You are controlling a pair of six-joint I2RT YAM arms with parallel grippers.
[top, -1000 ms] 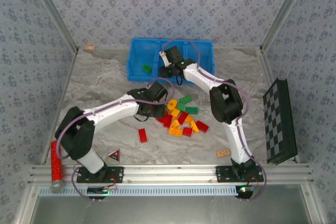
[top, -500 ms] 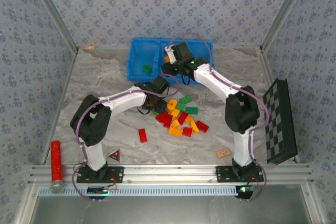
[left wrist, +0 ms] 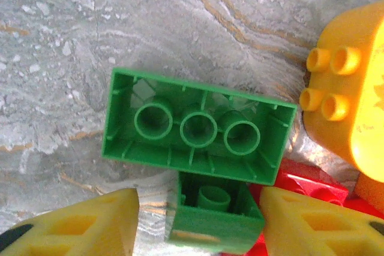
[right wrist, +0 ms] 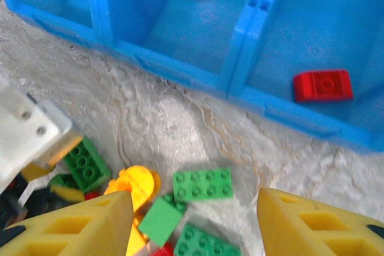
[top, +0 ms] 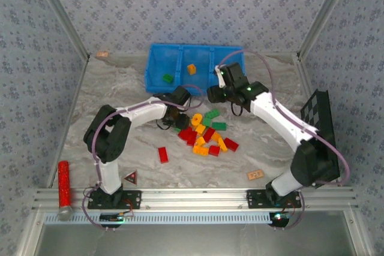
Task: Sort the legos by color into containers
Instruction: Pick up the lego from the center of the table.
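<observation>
Studded red, green and yellow-orange plastic bricks (top: 207, 133) lie heaped on the marbled tabletop (top: 120, 88), with one in each compartment of the bright blue plastic bin (top: 174, 47). The left hand (left wrist: 197, 208) is spread astride a small upturned green brick (left wrist: 216, 226); the right hand (right wrist: 195, 220) gapes empty near the bin

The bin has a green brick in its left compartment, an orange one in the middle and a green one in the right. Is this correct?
Not quite. The right compartment of the bin holds a red brick, not a green one; the right wrist view shows it. The green brick on the left and the orange brick in the middle are as you say.
</observation>
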